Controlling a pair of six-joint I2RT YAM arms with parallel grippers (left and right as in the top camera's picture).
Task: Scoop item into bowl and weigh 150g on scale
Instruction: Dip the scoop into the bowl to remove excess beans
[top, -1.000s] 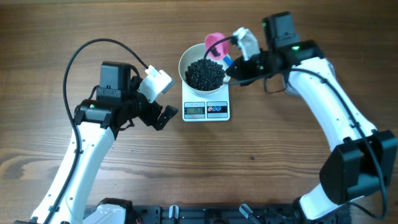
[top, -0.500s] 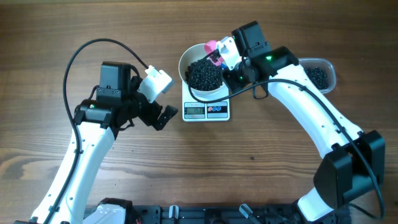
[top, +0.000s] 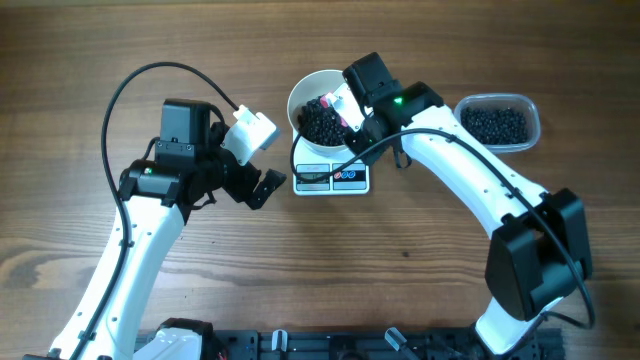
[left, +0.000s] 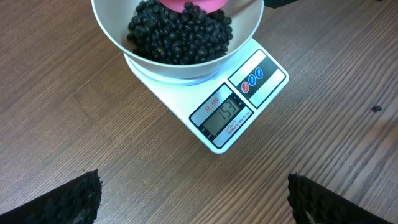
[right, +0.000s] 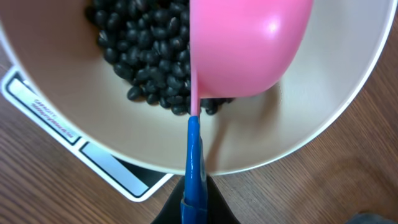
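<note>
I'm gripping the pink scoop (right: 249, 43) with my right tool (right: 193, 208), over the beans (right: 143, 56) in the bowl (right: 336, 106) on the scale (left: 249, 93), left tool (left: 196, 199) hanging wide open.

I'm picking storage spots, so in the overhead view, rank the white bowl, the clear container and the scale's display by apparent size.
1. White bowl and clear container: about alike; the right arm covers part of the bowl, so I won't rank them.
2. Scale's display: clearly smallest.
</note>
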